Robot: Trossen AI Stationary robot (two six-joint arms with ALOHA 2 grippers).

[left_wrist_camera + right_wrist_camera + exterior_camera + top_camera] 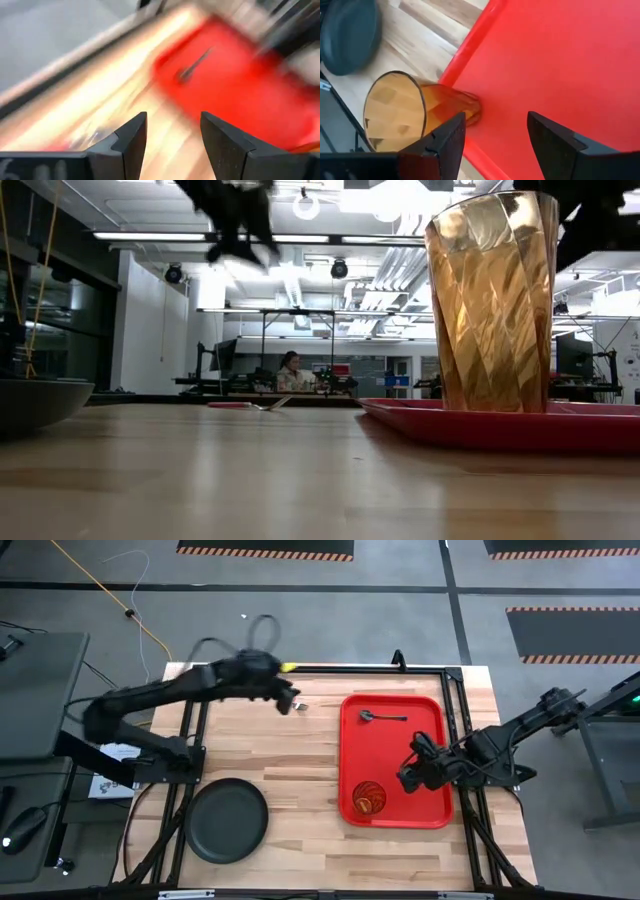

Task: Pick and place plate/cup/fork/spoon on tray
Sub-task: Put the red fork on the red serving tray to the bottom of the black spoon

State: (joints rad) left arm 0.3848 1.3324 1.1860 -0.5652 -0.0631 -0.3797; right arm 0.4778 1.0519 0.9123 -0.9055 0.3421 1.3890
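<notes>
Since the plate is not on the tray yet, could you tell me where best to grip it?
Grip the plate at its low rim, coming from above with one jaw inside the rim and one outside. It lies flat on the table, too wide to span. The left gripper is the nearer one.

**Low View: Table Level**

The cup (492,300) stands upright on the tray (500,425) at right, near the camera. The plate (40,402) rim shows at the left edge. A gripper (237,235) hangs above at upper left. A utensil (250,405) lies far across the table. A person (291,372) sits beyond.
</notes>
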